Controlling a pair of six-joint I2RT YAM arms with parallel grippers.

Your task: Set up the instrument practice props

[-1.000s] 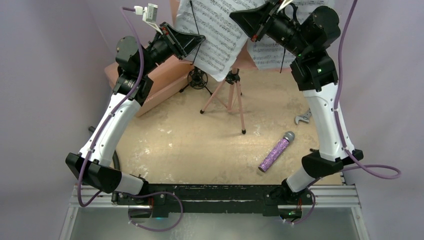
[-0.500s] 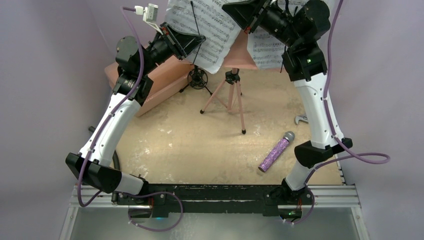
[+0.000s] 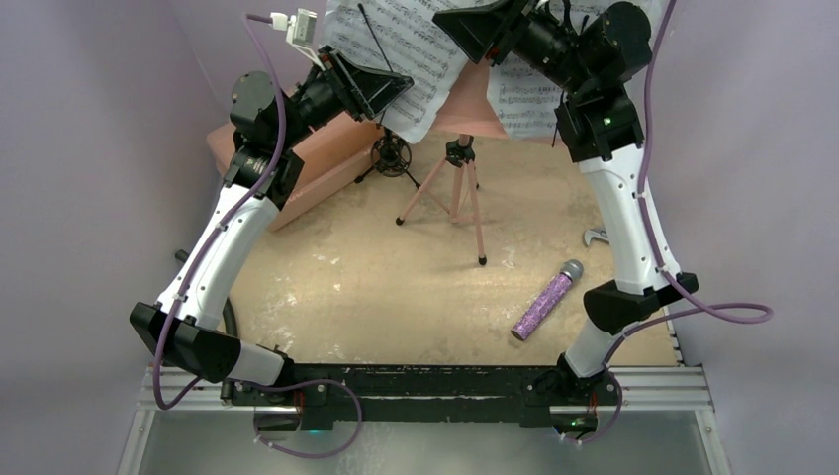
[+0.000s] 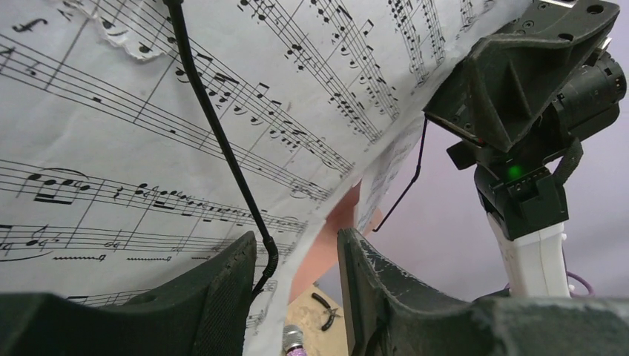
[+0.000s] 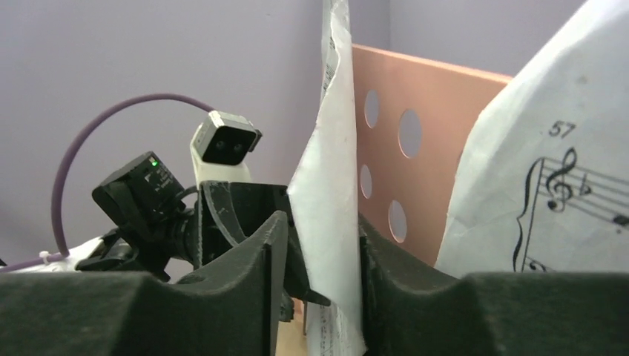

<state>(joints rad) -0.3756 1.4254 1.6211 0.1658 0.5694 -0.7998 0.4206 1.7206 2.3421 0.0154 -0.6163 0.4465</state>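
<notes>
The pink music stand [image 3: 463, 183] stands on thin tripod legs at the back, its perforated desk [image 5: 404, 141] upright. One white sheet-music page [image 3: 401, 59] leans on the desk's left side, a second page [image 3: 529, 94] on its right. My left gripper [image 4: 297, 271] is open; the left page's edge [image 4: 185, 111] and a black wire page holder [image 4: 222, 141] hang loosely between its fingers. My right gripper [image 5: 317, 259] is open around the same page's edge [image 5: 334, 185], which brushes one finger. The glittery purple microphone [image 3: 547, 300] lies on the table. A small black mini tripod [image 3: 392, 156] stands left of the stand's legs.
A big pink case [image 3: 317, 163] lies at the back left under my left arm. A wrench [image 3: 597, 236] shows beside my right arm, and black pliers [image 4: 324, 310] lie on the table. The purple backdrop wall is close behind the stand.
Both grippers went from shut on the left page to open. The page moved up and back against the desk, and my right arm moved back and left with it.
</notes>
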